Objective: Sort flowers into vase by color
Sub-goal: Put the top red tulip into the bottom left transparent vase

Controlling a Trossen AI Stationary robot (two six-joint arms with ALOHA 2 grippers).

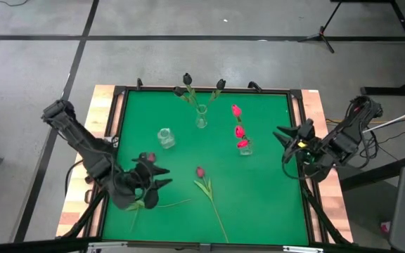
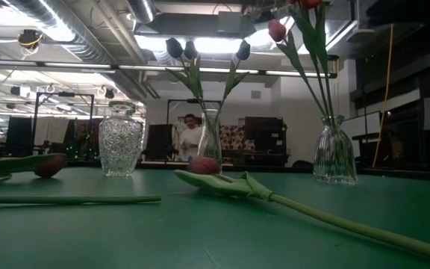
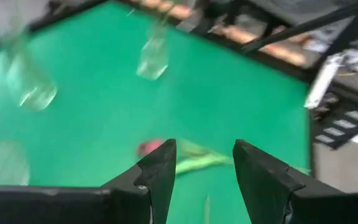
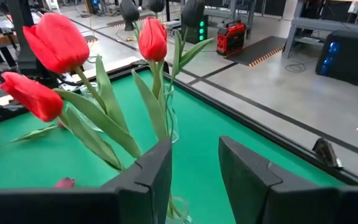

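Observation:
Three near-black tulips stand in a slim glass vase (image 1: 201,117) at the far middle. Three bright red tulips (image 1: 238,130) stand in a vase (image 1: 245,147) at the right. A cut-glass vase (image 1: 165,137) holds nothing. One magenta tulip (image 1: 200,171) lies flat at mid-table, and another tulip (image 1: 150,157) lies under my left arm. My left gripper (image 1: 166,177) hovers open at the near left, toward the mid-table tulip (image 3: 146,148). My right gripper (image 1: 282,143) is open beside the red tulips (image 4: 55,43), which it does not touch.
A black raised frame (image 1: 297,140) rims the green table, with wooden borders outside it. In the low view the lying tulip's long stem (image 2: 334,217) slants toward the near right. A person (image 2: 190,134) stands far off in the room behind.

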